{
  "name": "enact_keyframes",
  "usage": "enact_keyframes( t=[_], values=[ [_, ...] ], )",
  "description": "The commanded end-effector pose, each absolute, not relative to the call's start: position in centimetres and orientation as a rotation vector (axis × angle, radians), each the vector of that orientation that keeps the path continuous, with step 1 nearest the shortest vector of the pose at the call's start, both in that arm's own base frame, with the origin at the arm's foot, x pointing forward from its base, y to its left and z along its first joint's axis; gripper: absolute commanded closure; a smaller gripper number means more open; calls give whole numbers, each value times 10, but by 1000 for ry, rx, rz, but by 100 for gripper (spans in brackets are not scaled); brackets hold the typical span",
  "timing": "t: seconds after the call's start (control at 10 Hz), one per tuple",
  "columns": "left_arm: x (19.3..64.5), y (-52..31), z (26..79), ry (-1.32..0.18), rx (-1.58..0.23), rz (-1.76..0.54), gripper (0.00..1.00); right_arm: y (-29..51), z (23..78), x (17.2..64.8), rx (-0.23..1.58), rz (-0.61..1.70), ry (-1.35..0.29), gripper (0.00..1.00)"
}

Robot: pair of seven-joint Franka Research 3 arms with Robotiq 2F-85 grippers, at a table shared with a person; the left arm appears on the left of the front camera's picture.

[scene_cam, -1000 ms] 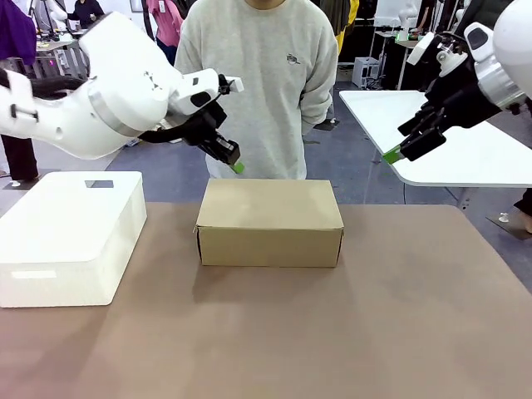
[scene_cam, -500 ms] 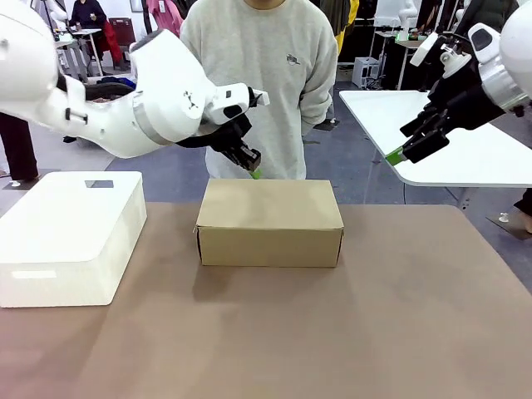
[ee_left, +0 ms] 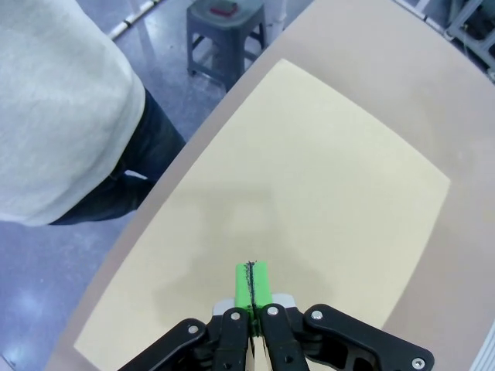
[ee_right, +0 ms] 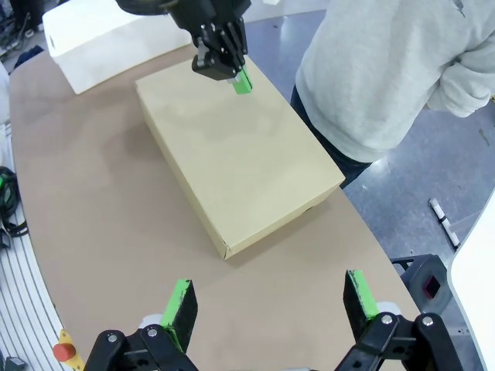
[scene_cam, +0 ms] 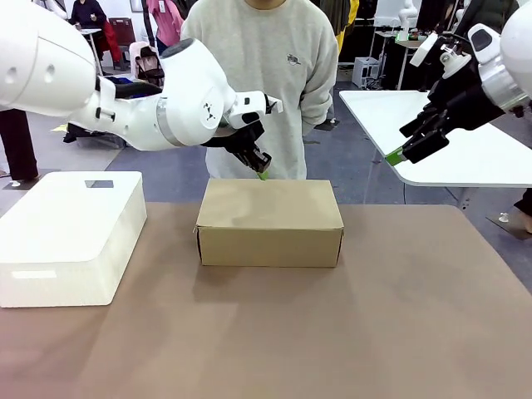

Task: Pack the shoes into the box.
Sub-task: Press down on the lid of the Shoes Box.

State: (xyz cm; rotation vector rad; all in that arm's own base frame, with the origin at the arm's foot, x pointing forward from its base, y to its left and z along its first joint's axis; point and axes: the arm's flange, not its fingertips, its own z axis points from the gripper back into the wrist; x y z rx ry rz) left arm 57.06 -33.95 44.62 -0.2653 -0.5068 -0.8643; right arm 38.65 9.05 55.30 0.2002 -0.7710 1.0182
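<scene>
Box (scene_cam: 269,221) sits closed on the bench (scene_cam: 332,332), roughly centre, nearer the far edge — long axis runs left-right across the bench, one long side facing the robot, the other facing the person (scene_cam: 262,75) standing right behind it. Lid flat, flaps down.

Left pincer (scene_cam: 261,172) is over the box's far long edge, left of middle, fingers pressed together with nothing between them; the wrist view shows the green pads (ee_left: 251,283) flush against each other just above the lid — can't tell whether the tips touch the cardboard.

Right pincer (scene_cam: 394,155) hangs high off to the right, well apart from the box, fingers spread wide and empty; its wrist view looks down on the box at an angle.

White plastic box (scene_cam: 66,237) sits at the left of the bench, apart from the cardboard one.
</scene>
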Motion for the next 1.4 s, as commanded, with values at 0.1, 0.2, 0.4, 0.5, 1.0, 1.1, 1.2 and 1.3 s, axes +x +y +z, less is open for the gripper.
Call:
enact_keyframes(
  t=[0.1, 0.2, 0.4, 0.5, 1.0, 1.1, 1.2, 1.3],
  values=[
    [585, -350, 437, -457, -258, -861, 100, 92, 556, 390, 195, 1007, -771, 0],
    [589, -351, 431, -451, -253, -854, 100, 92, 556, 390, 195, 1007, -771, 0],
    [593, -351, 419, -434, -248, -845, 100, 92, 556, 390, 195, 1007, -771, 0],
    [595, -351, 413, -418, -257, -837, 100, 92, 556, 390, 195, 1007, -771, 0],
    [599, -350, 391, -397, -270, -843, 100, 92, 556, 390, 195, 1007, -771, 0],
    [596, -347, 404, -422, -265, -837, 100, 92, 556, 390, 195, 1007, -771, 0],
    [591, -345, 419, -456, -234, -827, 100, 92, 556, 390, 195, 1007, -771, 0],
    [585, -342, 431, -474, -209, -817, 100, 92, 556, 390, 195, 1007, -771, 0]
  ],
)
